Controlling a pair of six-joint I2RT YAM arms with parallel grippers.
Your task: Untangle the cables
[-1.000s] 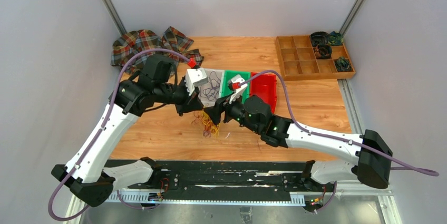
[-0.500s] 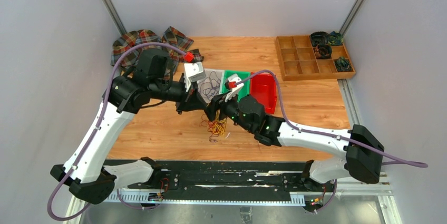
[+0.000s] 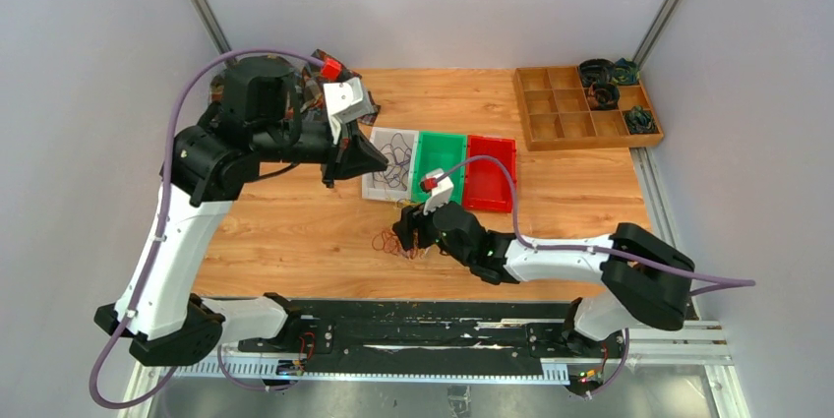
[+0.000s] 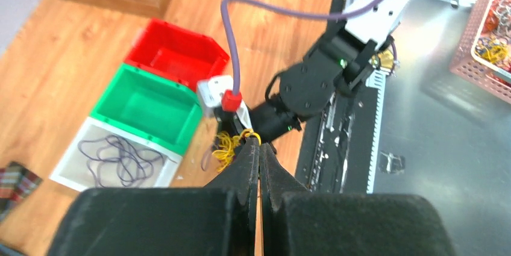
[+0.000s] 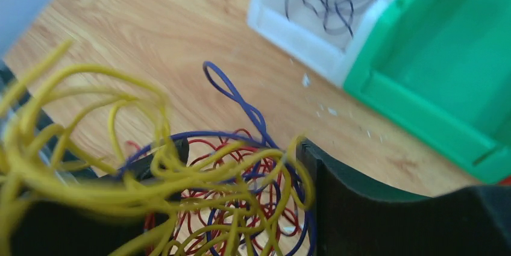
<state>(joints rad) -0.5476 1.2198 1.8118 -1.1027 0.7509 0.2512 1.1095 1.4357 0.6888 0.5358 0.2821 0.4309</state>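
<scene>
The left tool (image 4: 259,145) hangs raised off the surface (image 3: 295,231) with its two fingers pressed together. It is closed, and whether a strand is caught at its tip cannot be told. Just below and to the right of that tip sits a white bin (image 4: 69,171) with a loose purple cable (image 4: 117,159) lying inside. Next along, touching side by side, come a green bin (image 4: 144,108) and a red bin (image 4: 175,57), both just beyond the right tool (image 5: 241,150). That tool is low above the surface on the near side of the green bin, its fingers spread apart and open, with the tangle (image 5: 232,211) of yellow, dark red and purple cables sitting in the gap between them. Yellow loops spill over one finger, blurred in the wrist view, and a purple loop reaches out past the fingertips toward the white bin. Well off to the right tool's far right, a wooden tray (image 3: 565,103) of compartments rests on the surface — dark coils (image 3: 596,72) lie in its right-hand compartments.
</scene>
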